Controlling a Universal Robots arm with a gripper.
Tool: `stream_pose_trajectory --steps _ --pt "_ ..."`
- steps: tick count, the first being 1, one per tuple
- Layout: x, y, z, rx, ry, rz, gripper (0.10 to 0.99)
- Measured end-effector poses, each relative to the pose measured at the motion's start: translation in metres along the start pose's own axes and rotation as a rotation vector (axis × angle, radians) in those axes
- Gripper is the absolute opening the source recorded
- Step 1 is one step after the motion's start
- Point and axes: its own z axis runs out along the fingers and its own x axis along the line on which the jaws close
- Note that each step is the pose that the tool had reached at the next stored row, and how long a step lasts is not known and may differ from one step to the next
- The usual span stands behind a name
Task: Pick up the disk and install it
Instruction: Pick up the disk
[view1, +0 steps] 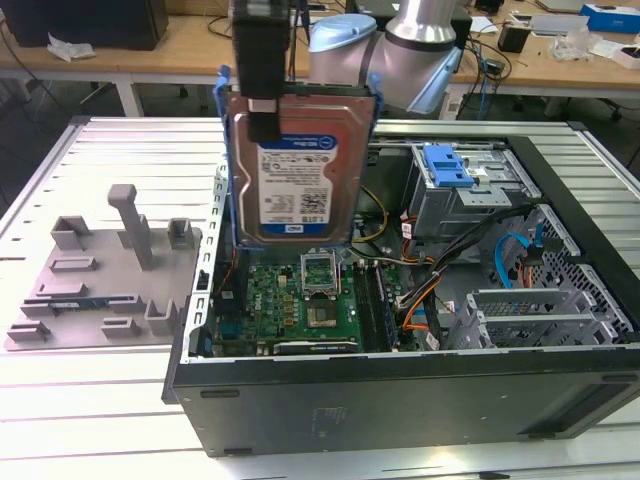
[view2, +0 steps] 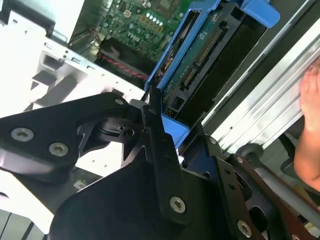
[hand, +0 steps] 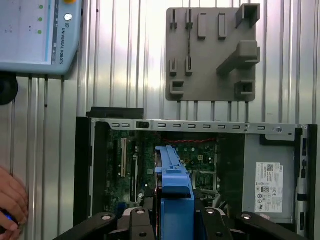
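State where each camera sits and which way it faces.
Exterior view: off the arm, looking obliquely down into the open case; the arm and the hand gripping the disk show.
First wrist view: on the wrist, looking straight down past the hand and disk into the case.
Second wrist view: on the wrist, close along the hand at the disk's board side.
All three share the hand and disk.

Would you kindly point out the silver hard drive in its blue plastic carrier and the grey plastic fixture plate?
Silver hard drive (view1: 298, 180): exterior view, white-and-blue label.
Grey fixture plate (view1: 115, 281): exterior view, flat base.
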Motion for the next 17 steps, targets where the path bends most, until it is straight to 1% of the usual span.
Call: stream_pose_trajectory --steps 3,5,6,9,10,11,12,14,17 --pt "0.0047 -0.0105 -0.0001 0.000 0.0000 0.000 0.369" --pt "0.0106 -0.0228 -0.0002 0.000 0.0000 0.000 0.369" --pt "0.0137 -0.0302 -0.0002 0.000 0.0000 0.000 0.369" --pt "0.0172 -0.0393 -0.0004 0.000 0.0000 0.000 0.369" --pt "0.0190 -0.0450 -0.0004 0.000 0.0000 0.000 0.369" --pt "0.0218 -0.0549 -0.0006 0.000 0.0000 0.000 0.369" --pt "0.0241 -0.0621 -0.0007 0.000 0.0000 0.000 0.369" --pt "0.0258 -0.0657 -0.0006 0.000 -0.0001 0.000 0.369" --pt "0.0260 -0.0660 -0.0007 0.000 0.0000 0.000 0.369"
